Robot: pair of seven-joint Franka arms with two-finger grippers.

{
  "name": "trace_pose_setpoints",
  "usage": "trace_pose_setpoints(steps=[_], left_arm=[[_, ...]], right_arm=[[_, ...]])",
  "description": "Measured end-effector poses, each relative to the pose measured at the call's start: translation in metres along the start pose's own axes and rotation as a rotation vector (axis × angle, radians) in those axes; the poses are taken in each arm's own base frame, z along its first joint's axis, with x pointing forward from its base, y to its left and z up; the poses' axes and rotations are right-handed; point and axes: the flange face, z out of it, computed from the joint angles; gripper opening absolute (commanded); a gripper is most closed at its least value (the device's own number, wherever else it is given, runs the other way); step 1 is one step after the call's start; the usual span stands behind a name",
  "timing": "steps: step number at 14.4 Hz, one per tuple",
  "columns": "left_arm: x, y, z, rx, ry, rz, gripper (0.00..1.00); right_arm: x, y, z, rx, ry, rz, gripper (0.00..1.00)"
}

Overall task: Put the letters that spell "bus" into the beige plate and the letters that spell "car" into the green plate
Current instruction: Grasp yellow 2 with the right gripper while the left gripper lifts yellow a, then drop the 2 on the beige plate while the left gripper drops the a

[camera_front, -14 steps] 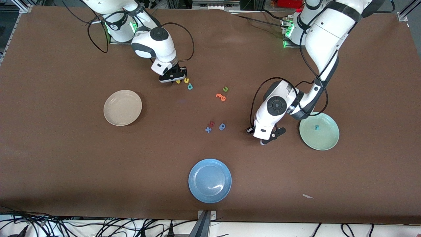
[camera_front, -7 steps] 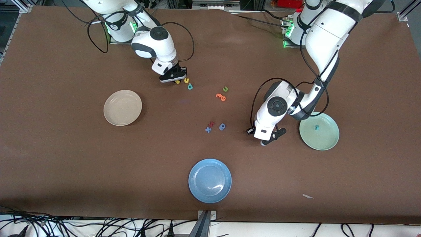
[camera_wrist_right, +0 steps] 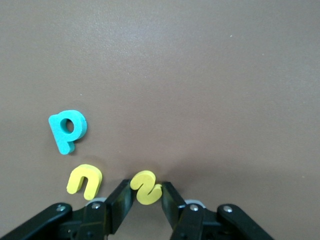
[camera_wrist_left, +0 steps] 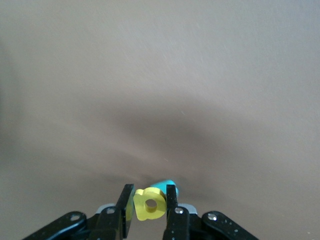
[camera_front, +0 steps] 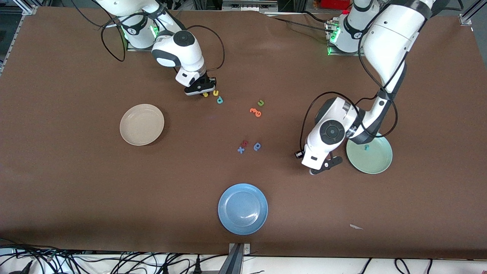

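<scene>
My right gripper (camera_front: pixel 201 92) is down at the table, shut on the yellow s (camera_wrist_right: pixel 145 186), which still lies flat. The yellow u (camera_wrist_right: pixel 85 180) and the teal b (camera_wrist_right: pixel 69 130) lie just beside it. The beige plate (camera_front: pixel 142 124) sits bare, nearer the front camera. My left gripper (camera_front: pixel 322 167) hangs over the table beside the green plate (camera_front: pixel 376 161), shut on the yellow a (camera_wrist_left: pixel 141 210). A teal letter (camera_wrist_left: pixel 168 184) shows right against that a, partly hidden. One small teal letter (camera_front: pixel 366 147) lies in the green plate.
Loose letters lie mid-table: a green u (camera_front: pixel 261 102), orange letters (camera_front: pixel 255 112), a red letter (camera_front: pixel 245 143), and two blue ones (camera_front: pixel 241 150). A blue plate (camera_front: pixel 242 208) sits near the front edge. A paper scrap (camera_front: pixel 356 227) lies toward the left arm's end.
My left gripper has carried its yellow a toward the green plate. The right gripper has closed in on the yellow s without shifting place.
</scene>
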Motion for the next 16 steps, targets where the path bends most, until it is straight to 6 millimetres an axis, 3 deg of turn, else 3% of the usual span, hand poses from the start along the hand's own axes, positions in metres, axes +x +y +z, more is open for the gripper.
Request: trace_pose_setpoints(steps=[3, 8, 16], left_arm=[[0.029, -0.04, -0.017, 0.023, -0.016, 0.08, 0.24], [0.06, -0.094, -0.03, 0.05, -0.058, 0.226, 0.24], [0.09, -0.157, -0.02, 0.039, -0.094, 0.384, 0.24]], right_arm=[[0.009, 0.005, -0.005, -0.005, 0.025, 0.005, 0.0], [0.03, 0.027, -0.019, -0.034, 0.07, 0.0, 0.0], [0.069, 0.106, -0.053, -0.211, 0.09, -0.279, 0.0]])
